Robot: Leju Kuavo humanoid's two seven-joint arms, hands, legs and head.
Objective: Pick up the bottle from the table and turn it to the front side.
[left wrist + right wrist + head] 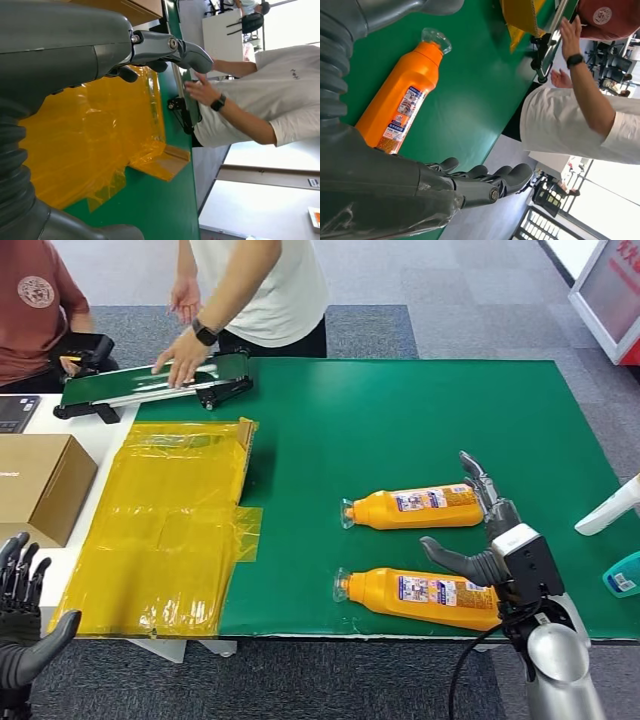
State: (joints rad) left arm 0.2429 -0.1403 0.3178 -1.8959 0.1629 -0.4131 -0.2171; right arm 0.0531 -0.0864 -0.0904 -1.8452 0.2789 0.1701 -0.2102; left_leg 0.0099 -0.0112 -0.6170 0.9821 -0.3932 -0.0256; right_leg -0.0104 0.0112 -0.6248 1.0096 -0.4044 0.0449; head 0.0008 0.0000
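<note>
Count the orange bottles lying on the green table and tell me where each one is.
2. The far orange bottle lies on its side mid-table; the near orange bottle lies parallel by the table's front edge, its base beside the right hand. Neither is held.

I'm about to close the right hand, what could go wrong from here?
The open right hand sits between two orange plastic bottles lying on the green mat. Closing could nudge the nearer orange bottle while taking the farther orange bottle. The nearer one lies close to the table's front edge and might roll off.
</note>
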